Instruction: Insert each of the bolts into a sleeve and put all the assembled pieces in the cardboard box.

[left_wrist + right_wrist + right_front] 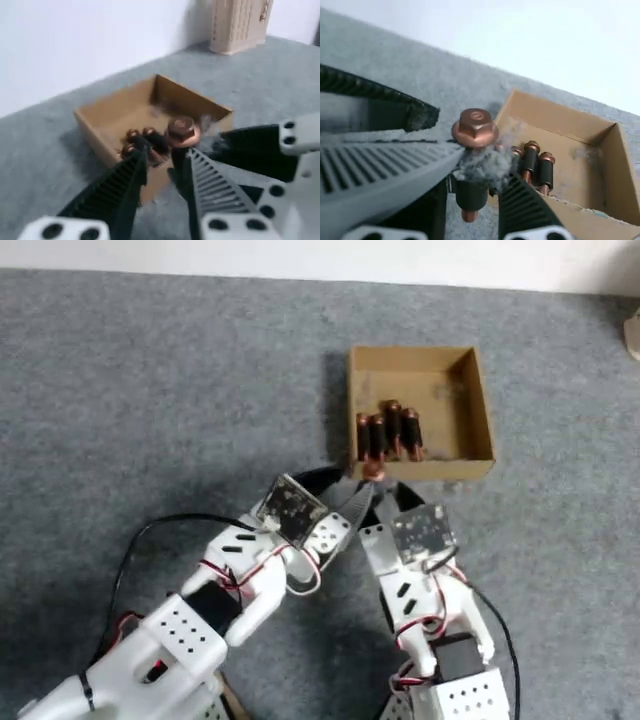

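Nearest to us, the right gripper (475, 190) was closed around the black sleeve (470, 196) of one assembled piece. It held the piece upright, with the copper head of the bolt (475, 127) on top and the bolt's tip poking out below the sleeve. We judged that the upright hold low on the sleeve kept the bolt seated by its own weight, so it would not slide out on the way to the box. The left gripper (164, 152) met the right one from the other side, its jaws partly open. One ribbed finger lay against the piece just under the bolt head, and the other stopped a little short of it. We took this as a steadying touch rather than a grasp, though we could not tell how hard it pressed. Both grippers hung above the grey carpet (150, 370), and the piece sat just at the near wall of the cardboard box (440, 469), not yet over its inside. From that we reckoned the insertion was done and the piece only needed lifting over the wall and letting go. Inside the box, four assembled pieces (388, 432) lay side by side against the near wall, towards one side, which left room beside them for this one. Farthest off, a beige ribbed object (240, 25) stood by the wall, well apart from the work.
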Action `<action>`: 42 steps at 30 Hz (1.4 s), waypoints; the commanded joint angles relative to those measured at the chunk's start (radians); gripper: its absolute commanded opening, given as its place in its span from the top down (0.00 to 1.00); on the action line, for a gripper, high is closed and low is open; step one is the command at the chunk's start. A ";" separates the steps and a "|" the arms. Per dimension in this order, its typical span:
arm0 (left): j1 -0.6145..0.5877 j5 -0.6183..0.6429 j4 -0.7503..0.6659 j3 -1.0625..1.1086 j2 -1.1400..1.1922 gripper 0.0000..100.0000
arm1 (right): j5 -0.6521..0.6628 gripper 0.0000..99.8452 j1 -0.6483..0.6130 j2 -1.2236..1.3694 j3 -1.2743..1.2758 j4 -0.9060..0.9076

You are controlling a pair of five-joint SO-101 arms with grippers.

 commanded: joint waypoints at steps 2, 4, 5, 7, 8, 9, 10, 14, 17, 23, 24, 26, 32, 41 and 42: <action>0.024 -0.011 0.028 0.024 -0.002 0.86 | -0.008 0.99 0.018 -0.025 0.031 -0.038; 0.022 -0.011 0.028 0.025 -0.002 0.86 | -0.011 0.99 0.048 -0.025 0.031 -0.038; 0.021 -0.011 0.031 0.025 -0.002 0.86 | -0.011 0.99 0.065 -0.024 0.031 -0.038; 0.015 -0.012 0.034 0.025 -0.002 0.86 | -0.011 0.99 0.091 -0.021 0.031 -0.035; 0.013 -0.012 0.034 0.025 -0.002 0.86 | -0.011 0.99 0.097 -0.021 0.031 -0.033; 0.007 -0.012 0.038 0.025 -0.002 0.86 | -0.011 0.99 0.104 -0.021 0.039 -0.033; -0.002 -0.012 0.054 0.024 -0.002 0.86 | -0.011 0.99 0.105 -0.021 0.047 -0.033; -0.031 -0.012 0.118 -0.010 0.002 0.86 | -0.009 0.99 0.111 -0.019 0.056 -0.033; -0.061 -0.009 0.146 -0.035 0.004 0.86 | -0.008 0.99 0.120 -0.019 0.050 -0.033; -0.111 -0.006 0.143 -0.039 0.005 0.86 | 0.034 1.00 0.119 0.010 0.048 -0.033; -0.111 -0.006 0.144 -0.044 0.005 0.86 | 0.048 1.00 0.119 0.038 0.047 -0.033; -0.114 -0.005 0.150 -0.056 0.007 0.86 | 0.057 1.00 0.119 0.116 0.016 -0.038; -0.202 0.091 0.241 -0.125 0.007 0.86 | 0.054 1.00 0.153 0.409 -0.225 -0.039; -0.338 0.091 0.359 -0.191 0.005 0.86 | 0.054 1.00 0.262 0.799 -0.622 -0.039; -0.354 0.089 0.413 -0.191 0.002 0.86 | 0.054 1.00 0.266 0.840 -0.661 -0.039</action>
